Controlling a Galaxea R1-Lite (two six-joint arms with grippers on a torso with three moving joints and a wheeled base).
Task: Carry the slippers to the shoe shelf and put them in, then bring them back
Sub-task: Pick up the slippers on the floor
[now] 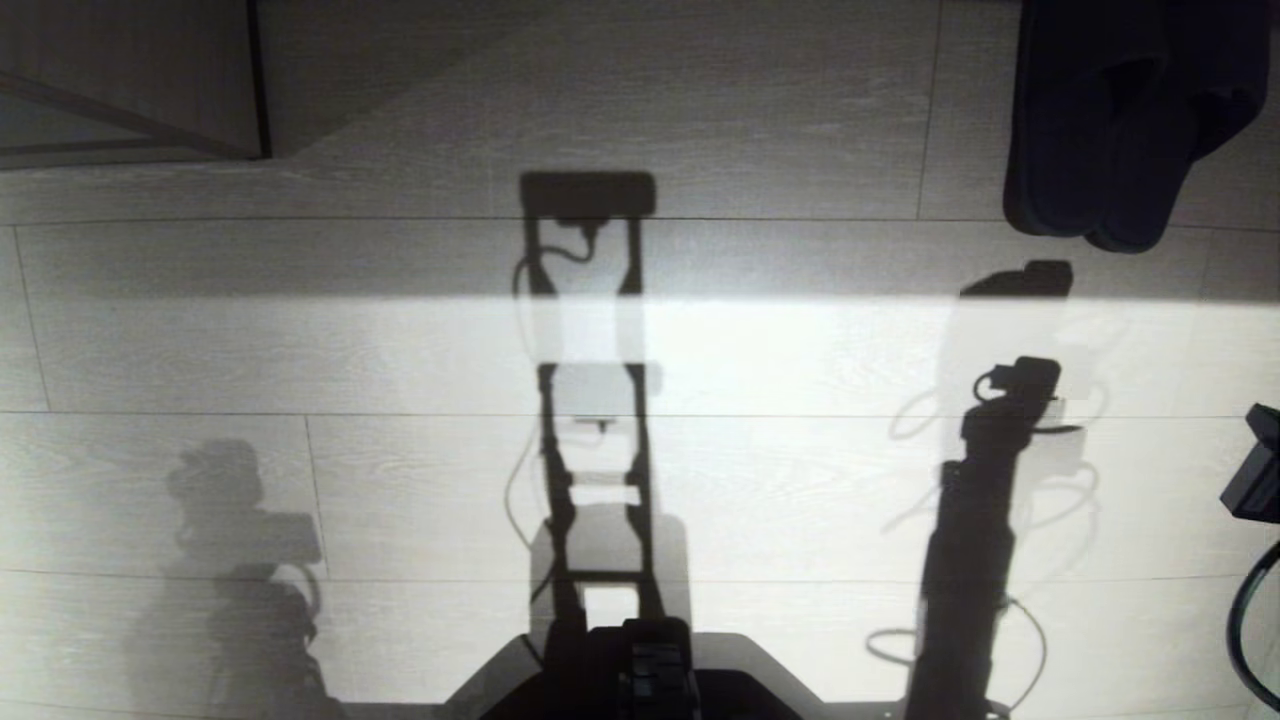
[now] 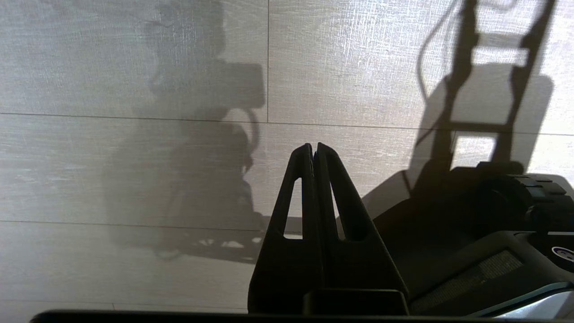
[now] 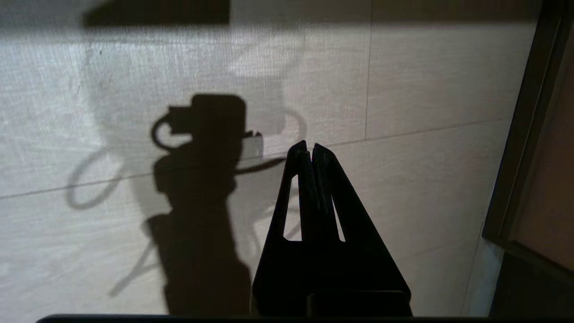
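Note:
The pair of dark slippers lies side by side on the pale plank floor at the far right of the head view, in shade. My right gripper is shut with nothing in it and hangs over bare floor; no slipper shows in the right wrist view. Only a dark part of my right arm shows in the head view, at the right edge, nearer to me than the slippers. My left gripper is shut and empty, parked beside my base. I cannot tell whether the wooden unit at the far left is the shoe shelf.
Strong light throws shadows of my arms and torso on the floor. My base fills the near middle. A dark-framed wooden panel stands close beside the right gripper. A black cable loops at the right edge.

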